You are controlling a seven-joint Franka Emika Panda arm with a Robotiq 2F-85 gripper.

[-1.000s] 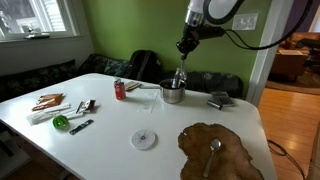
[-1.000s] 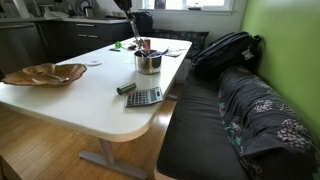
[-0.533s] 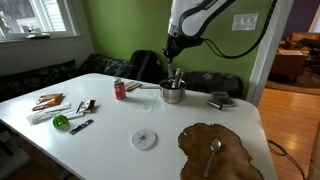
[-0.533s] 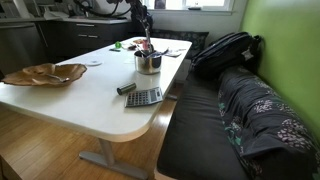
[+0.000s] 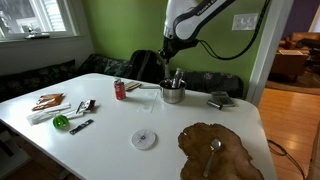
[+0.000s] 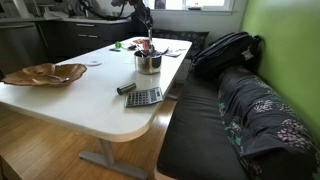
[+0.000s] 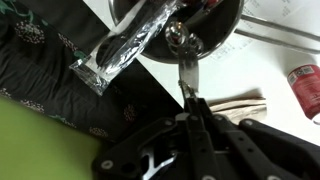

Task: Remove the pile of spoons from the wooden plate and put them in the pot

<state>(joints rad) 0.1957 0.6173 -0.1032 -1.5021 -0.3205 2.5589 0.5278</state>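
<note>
So the spoons are seen best in the wrist view. One's a black plastic spoon wrapped in crinkly clear plastic. One end sits inside the pot [image 7: 215, 22] and the rest leans out over the rim toward 8 o'clock. A bare polished spoon bowl can be made out right beside the bundle, at the pot's edge. The pot itself is dark inside and is found at 12 o'clock in that frame, with a red can [image 7: 305, 88] at 3 o'clock.

In an exterior view the pot [image 5: 172, 93] is a small steel one, with handles poking up out of it. It's set at roughly 11 o'clock from the plate [image 5: 235, 160], which is brown, wavy-edged wood near the table's corner. One lone spoon [image 5: 213, 152] is seen lying on the plate, bowl end pointed to 12 o'clock. A calculator [image 5: 219, 99] is placed at 3 o'clock of the pot and the can at 9 o'clock.

The gripper [image 5: 169, 55] is held at 12 o'clock just above the pot, pointing down. In the wrist view the gripper [image 7: 190, 98] has its fingers drawn nearly together. A thin metal strip runs from the tips up toward the spoon bowl, and it's pinched between them.
</note>
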